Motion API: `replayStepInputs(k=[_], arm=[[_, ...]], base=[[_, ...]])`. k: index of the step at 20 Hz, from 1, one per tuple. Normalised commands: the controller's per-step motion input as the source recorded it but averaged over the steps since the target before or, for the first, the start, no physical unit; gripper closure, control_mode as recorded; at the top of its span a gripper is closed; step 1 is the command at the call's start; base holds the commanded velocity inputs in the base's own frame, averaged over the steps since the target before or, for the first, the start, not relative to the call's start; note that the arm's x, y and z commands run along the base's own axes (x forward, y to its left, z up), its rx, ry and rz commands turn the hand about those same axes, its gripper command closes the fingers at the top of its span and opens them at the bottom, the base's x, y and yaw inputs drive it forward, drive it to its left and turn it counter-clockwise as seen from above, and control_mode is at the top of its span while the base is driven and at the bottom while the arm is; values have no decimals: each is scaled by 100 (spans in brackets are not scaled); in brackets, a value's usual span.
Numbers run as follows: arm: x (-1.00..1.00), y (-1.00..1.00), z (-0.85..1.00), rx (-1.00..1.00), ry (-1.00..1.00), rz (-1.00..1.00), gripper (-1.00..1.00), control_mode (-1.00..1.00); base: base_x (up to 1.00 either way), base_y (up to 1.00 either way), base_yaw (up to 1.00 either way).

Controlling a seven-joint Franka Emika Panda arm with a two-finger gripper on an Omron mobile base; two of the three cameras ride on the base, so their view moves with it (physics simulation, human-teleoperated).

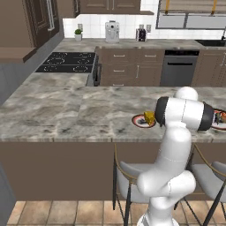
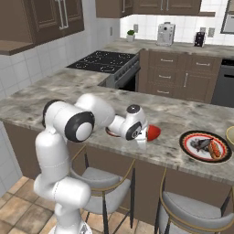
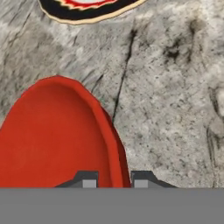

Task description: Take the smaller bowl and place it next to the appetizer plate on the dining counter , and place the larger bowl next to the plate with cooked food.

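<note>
Red smaller bowl (image 3: 52, 135) pinched at its rim by the claw (image 3: 114, 180), just beside the appetizer plate (image 1: 142, 121); next, lower it onto the tabletop (image 1: 66, 110); release.

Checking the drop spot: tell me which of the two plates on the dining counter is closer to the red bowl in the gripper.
The appetizer plate, the small one carrying a yellow wedge, partly hidden behind the arm. The smaller bowl is close beside it; the plate with cooked food lies farther along the dining counter.
</note>
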Motion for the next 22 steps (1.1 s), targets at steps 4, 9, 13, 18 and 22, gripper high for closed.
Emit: replayStepInputs(k=[4,9,13,18,22], arm=[[35,-11,-16,0,1,0,100,-100],[5,0,6,0,0,0,-100,-100],[0,0,41,1,1,0,-100,-100],[-35,17,73,0,0,0,-100,-100],[-87,40,68,0,0,1,-100,-100]], base=[[0,0,0],[0,0,0],[0,0,0],[0,0,0],[0,0,0]])
